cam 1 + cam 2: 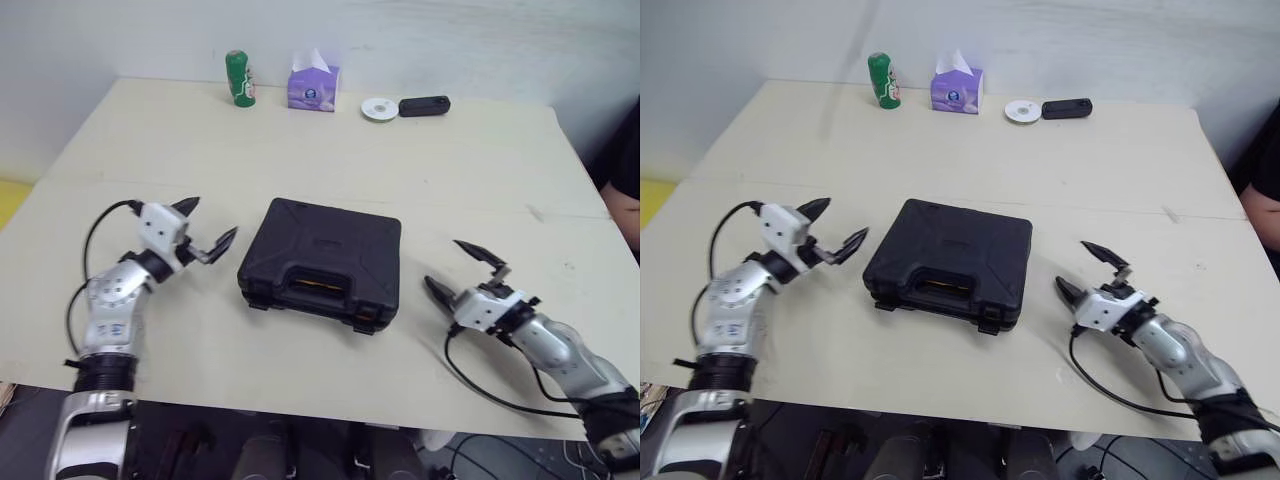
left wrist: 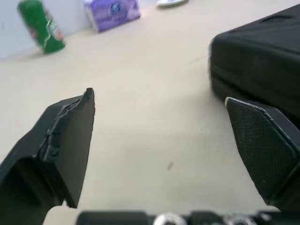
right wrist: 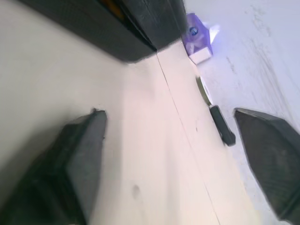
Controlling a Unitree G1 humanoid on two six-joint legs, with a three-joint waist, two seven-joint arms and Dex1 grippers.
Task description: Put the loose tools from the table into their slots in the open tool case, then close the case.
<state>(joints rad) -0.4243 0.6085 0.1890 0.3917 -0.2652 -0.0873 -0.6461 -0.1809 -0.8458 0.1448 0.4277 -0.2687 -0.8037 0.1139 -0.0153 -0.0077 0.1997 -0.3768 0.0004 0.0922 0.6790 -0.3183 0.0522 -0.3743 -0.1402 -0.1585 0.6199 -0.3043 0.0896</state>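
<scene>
Item one, at our left: the left gripper (image 1: 214,220), fingers spread wide and holding nothing, poised well above the table (image 1: 150,140) with its inner fingertip just beside the left end of the case. Item two, far edge of the table: a green bottle (image 1: 238,78), upright, and next to it a purple tissue box (image 1: 313,85). Item three, centre: the black tool case (image 1: 322,262), lid down, lying flat between the two grippers. Its long axis runs across the table from left to right, a little skewed, and its handle edge faces us, with something orange showing through the handle slot. Whether the two front latches are snapped home we cannot tell. Item four, far edge again: a small white disc (image 1: 379,108) touching a black oblong device (image 1: 424,105). Item five, at our right: the right gripper (image 1: 445,265), likewise wide open and empty, near the case's right end but standing further off than the left. We judge the left arm the nearer, should the latches on the handle edge need pressing. Item six, right border: a person's arm (image 1: 625,190), well apart from the case.
</scene>
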